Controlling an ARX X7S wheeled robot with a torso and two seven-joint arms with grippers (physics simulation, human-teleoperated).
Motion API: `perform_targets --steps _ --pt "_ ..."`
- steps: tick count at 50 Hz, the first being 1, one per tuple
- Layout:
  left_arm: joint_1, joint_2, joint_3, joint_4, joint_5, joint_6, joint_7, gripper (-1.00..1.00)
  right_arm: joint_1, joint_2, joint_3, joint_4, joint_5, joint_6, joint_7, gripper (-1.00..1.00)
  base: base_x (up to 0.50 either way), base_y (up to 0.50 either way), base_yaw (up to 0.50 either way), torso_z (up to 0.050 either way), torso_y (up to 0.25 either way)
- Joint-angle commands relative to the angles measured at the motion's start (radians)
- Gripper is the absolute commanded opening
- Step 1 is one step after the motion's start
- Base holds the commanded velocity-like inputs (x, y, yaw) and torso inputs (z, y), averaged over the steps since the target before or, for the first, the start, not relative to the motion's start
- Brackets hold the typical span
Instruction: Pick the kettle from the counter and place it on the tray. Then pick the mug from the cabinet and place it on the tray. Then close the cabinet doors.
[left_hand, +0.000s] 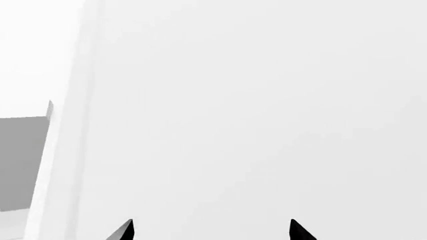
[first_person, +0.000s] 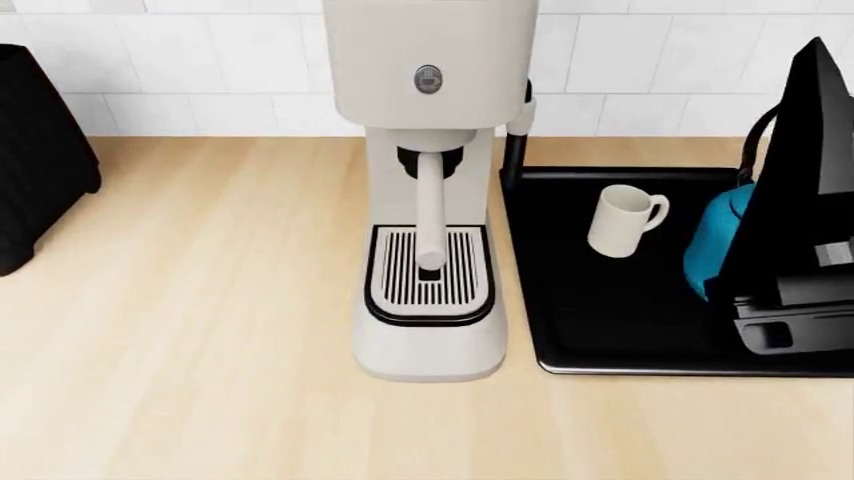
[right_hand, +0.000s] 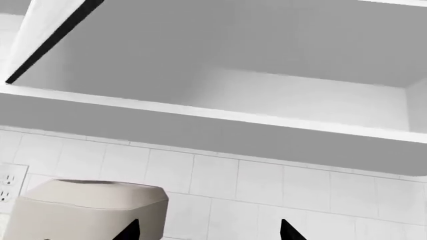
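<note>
The counter (first_person: 200, 330) is carrying the coffee machine (first_person: 427, 190) and the tray (first_person: 601, 330) just beside it; the kettle (first_person: 714, 245) and mug (first_person: 623, 221) are both sitting on the tray, so only the doors are waiting; my left gripper (left_hand: 212, 231) is facing a white cabinet door (left_hand: 253, 125), fingers spread, nothing held; my right gripper (right_hand: 208, 231), likewise parted and empty, is looking into the open cabinet (right_hand: 280, 100).
</note>
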Motion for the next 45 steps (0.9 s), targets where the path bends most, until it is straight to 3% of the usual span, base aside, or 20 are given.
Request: perform_targets --steps 1,21,45 --pt "0.107 0.007 0.153 -0.097 -0.074 0.014 0.039 1.0 0.049 0.055 -0.009 -0.002 0.031 -0.048 0.0 1.0 0.0 0.0 0.0 0.0 0.0" --pt "0.33 -0.027 0.328 0.043 -0.085 -0.082 0.061 1.0 0.039 0.038 0.011 -0.002 0.046 -0.027 0.0 1.0 0.0 0.0 0.0 0.0 0.0" --pt "0.462 -0.049 0.392 0.05 -0.087 -0.076 0.053 1.0 -0.033 -0.062 0.063 -0.002 0.033 0.075 0.0 1.0 0.0 0.0 0.0 0.0 0.0"
